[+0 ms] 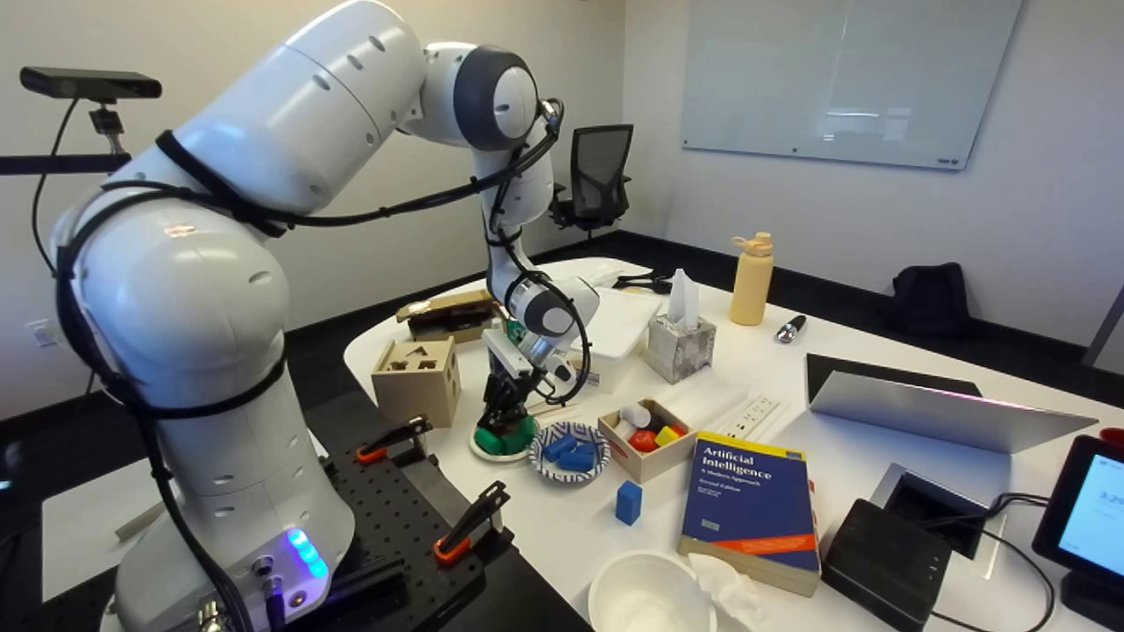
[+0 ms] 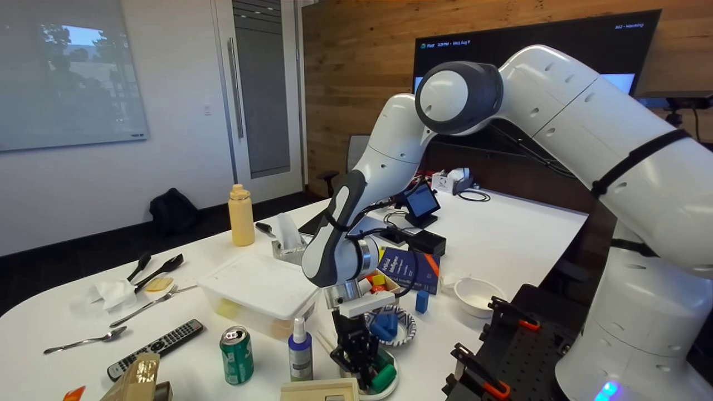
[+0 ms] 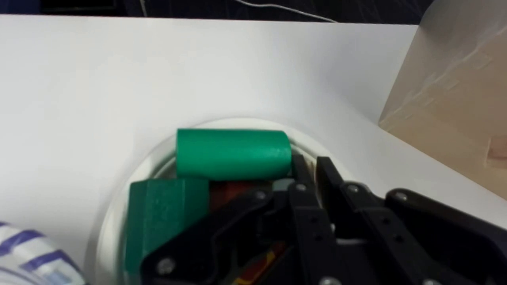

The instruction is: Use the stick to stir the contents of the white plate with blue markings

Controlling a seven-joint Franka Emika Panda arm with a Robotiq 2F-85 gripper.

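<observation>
White table (image 2: 518, 234), claw (image 3: 311, 163) low among green blocks (image 3: 233, 154) near the robot-side edge, fingertips nearly together, any hold impossible to tell, white plate with blue markings (image 1: 567, 476) by that edge.

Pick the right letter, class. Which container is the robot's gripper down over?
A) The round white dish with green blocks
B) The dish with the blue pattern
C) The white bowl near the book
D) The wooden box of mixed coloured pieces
A: the wrist view shows the gripper over the round white dish, close to a green cylinder, with the blue-patterned dish off to one side.
</observation>
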